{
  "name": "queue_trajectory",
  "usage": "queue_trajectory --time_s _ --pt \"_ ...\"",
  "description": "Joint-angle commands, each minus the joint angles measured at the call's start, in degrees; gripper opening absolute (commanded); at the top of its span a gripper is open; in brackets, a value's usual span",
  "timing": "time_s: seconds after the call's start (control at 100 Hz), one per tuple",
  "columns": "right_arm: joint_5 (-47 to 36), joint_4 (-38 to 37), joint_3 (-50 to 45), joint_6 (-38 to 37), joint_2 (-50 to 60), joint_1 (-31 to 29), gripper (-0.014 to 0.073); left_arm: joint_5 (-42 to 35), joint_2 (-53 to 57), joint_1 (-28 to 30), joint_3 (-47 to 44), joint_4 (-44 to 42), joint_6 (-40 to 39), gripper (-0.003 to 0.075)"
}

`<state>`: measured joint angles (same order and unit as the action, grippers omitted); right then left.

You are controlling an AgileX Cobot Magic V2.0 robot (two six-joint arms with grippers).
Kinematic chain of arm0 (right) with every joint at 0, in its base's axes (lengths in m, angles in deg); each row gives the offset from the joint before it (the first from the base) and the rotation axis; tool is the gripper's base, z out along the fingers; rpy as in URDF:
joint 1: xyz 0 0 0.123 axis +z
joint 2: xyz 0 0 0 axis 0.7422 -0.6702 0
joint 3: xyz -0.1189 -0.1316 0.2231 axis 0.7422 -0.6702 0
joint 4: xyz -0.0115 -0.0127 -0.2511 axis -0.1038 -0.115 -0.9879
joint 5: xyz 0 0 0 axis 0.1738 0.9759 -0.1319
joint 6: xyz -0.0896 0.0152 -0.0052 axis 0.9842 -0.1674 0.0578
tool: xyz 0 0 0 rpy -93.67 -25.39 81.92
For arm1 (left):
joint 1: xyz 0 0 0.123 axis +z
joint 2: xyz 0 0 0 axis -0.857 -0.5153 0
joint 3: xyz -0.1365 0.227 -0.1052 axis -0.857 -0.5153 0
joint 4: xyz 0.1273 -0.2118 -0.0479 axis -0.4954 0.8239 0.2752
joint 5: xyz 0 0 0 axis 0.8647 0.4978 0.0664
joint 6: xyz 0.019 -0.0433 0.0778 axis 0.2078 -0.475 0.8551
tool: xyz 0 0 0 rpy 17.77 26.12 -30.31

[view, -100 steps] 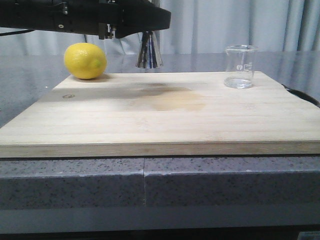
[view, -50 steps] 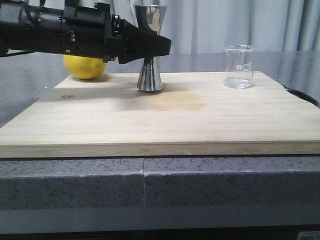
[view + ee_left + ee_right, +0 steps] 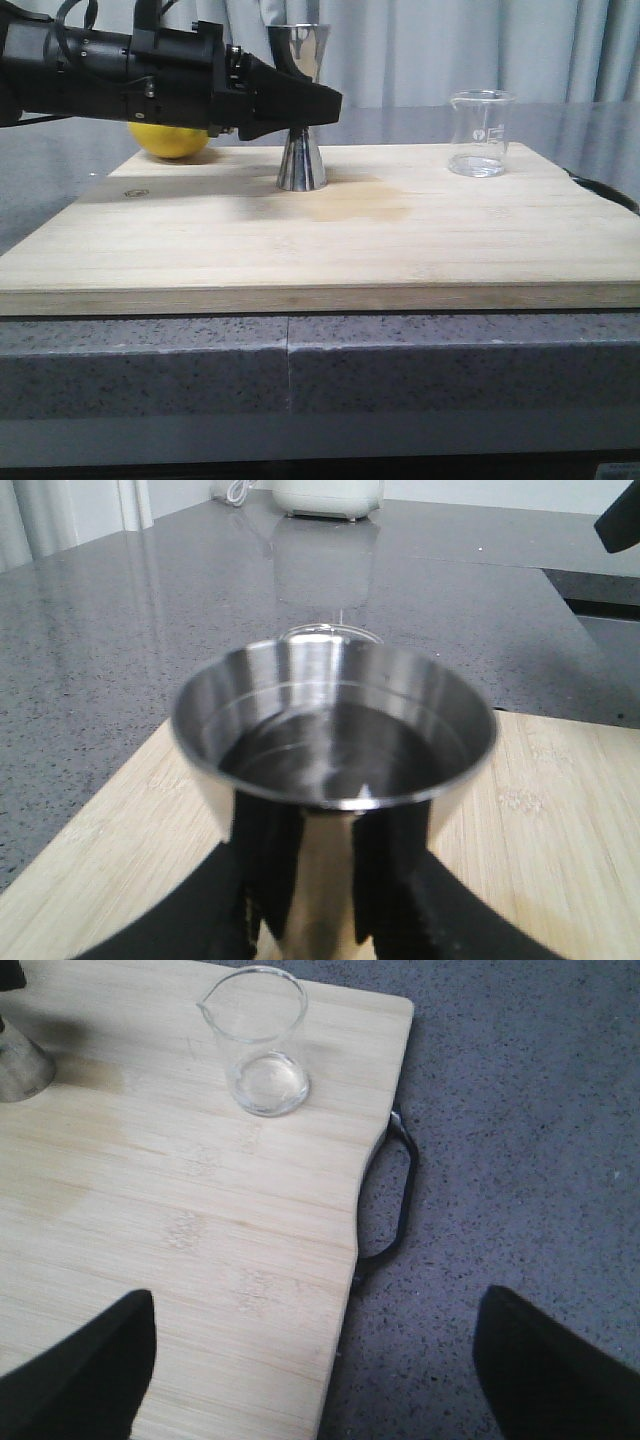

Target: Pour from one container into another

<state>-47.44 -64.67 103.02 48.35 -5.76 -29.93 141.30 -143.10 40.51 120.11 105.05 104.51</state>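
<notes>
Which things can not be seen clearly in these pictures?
- Lemon: front view, mostly hidden behind the left arm.
- Jigger waist: front view, covered by the left gripper.
- Jigger base: left wrist view, cut off by the picture's edge.
- Beaker markings: right wrist view, too faint to read.

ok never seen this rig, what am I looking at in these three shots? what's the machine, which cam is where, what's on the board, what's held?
It is a robot with two arms, each ending in a two-fingered gripper. The front view looks forward over the table; the other two cameras sit on the wrists. On the wooden cutting board stand a steel jigger and a clear glass beaker, with a lemon partly hidden behind the arm. The left gripper is closed around the jigger's waist, and the jigger's base rests on the board. The right gripper is open and holds nothing, hovering near the board's edge, apart from the beaker.
</notes>
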Motion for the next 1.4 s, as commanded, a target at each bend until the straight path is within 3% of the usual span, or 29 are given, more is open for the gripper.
queue_trajectory --time_s 0.0,0.14,0.31,0.43,1.03,1.22,1.39 --pt "-3.92 -1.01 2.01 0.09 0.72 -0.07 0.0588 6.42 2.63 -0.65 1.58 5.08 0.22 0.0207" --pt "-3.92 -1.01 2.01 0.09 0.72 -0.07 0.0588 6.94 2.63 -0.65 1.58 5.08 0.22 0.0264" --pt "-3.92 -1.01 2.01 0.09 0.72 -0.07 0.0588 6.94 2.63 -0.65 1.58 5.08 0.01 0.0508" --pt "-3.92 -1.01 2.01 0.09 0.72 -0.07 0.0588 6.94 2.75 -0.65 1.58 4.99 -0.89 0.0599" --pt "-3.81 -1.01 2.01 0.09 0.72 -0.07 0.0588 5.42 6.65 3.95 1.58 -6.74 -10.96 0.0575" --pt "-3.57 -1.01 2.01 0.09 0.72 -0.07 0.0588 -2.11 11.87 6.04 1.58 -19.83 -20.18 0.053" --pt "-2.67 -1.01 2.01 0.09 0.72 -0.07 0.0588 -6.05 19.38 9.0 2.36 -36.43 -36.91 0.053"
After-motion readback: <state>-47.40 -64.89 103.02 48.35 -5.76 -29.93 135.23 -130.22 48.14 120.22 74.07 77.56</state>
